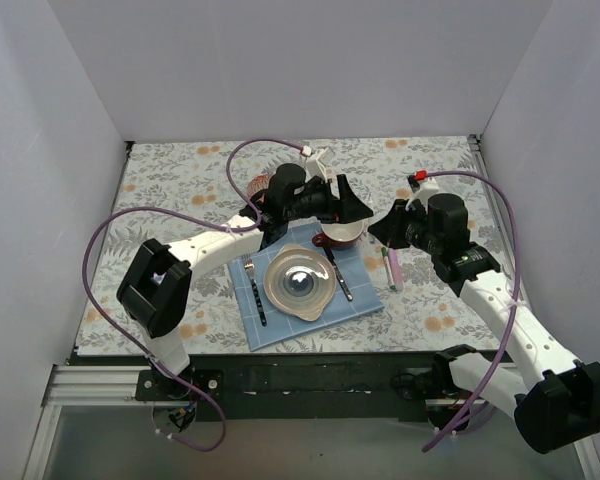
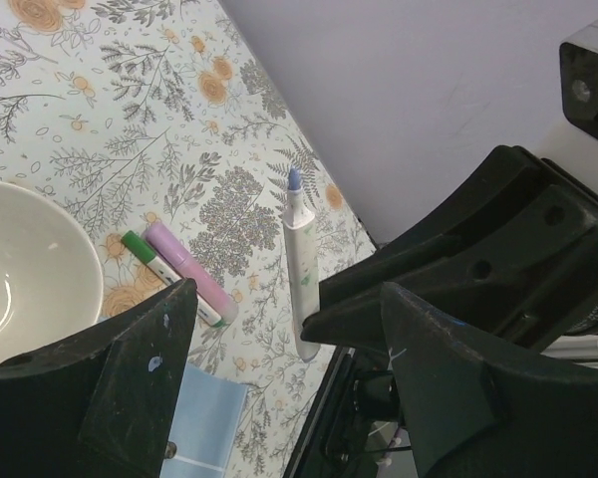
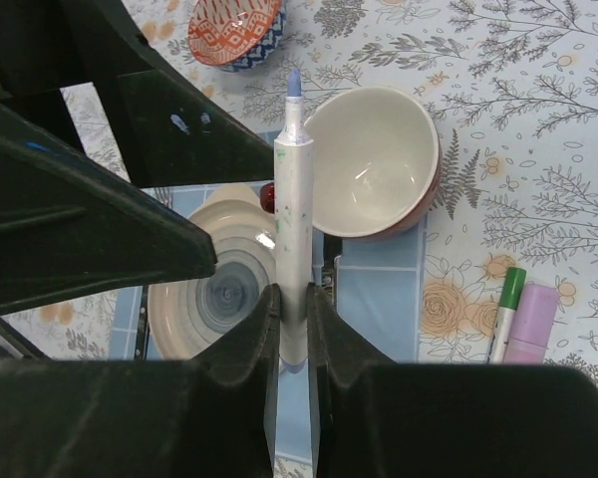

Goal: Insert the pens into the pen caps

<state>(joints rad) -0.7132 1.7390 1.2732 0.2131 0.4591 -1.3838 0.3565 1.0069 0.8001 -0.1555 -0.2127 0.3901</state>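
My right gripper (image 3: 294,294) is shut on the white pen (image 3: 293,209). It holds the pen near its rear end, with the bare purple tip pointing away over the cream bowl. In the left wrist view the same pen (image 2: 301,269) hangs in the air between my open left gripper's (image 2: 289,388) wide-spread fingers (image 2: 110,388), touching neither. The green-ended pen (image 3: 508,304) and the pink pen (image 3: 531,324) lie side by side on the floral cloth, right of the mat. They also show from above, the pink one (image 1: 394,268) beside the green one. I see no loose cap. The left gripper (image 1: 350,205) and right gripper (image 1: 383,228) face each other.
A cream bowl (image 1: 342,235), a grey-swirl plate (image 1: 300,282), a fork (image 1: 255,290) and a knife (image 1: 340,272) sit on a blue mat (image 1: 365,300). A red patterned bowl (image 1: 260,187) stands behind the left arm. White walls enclose the table.
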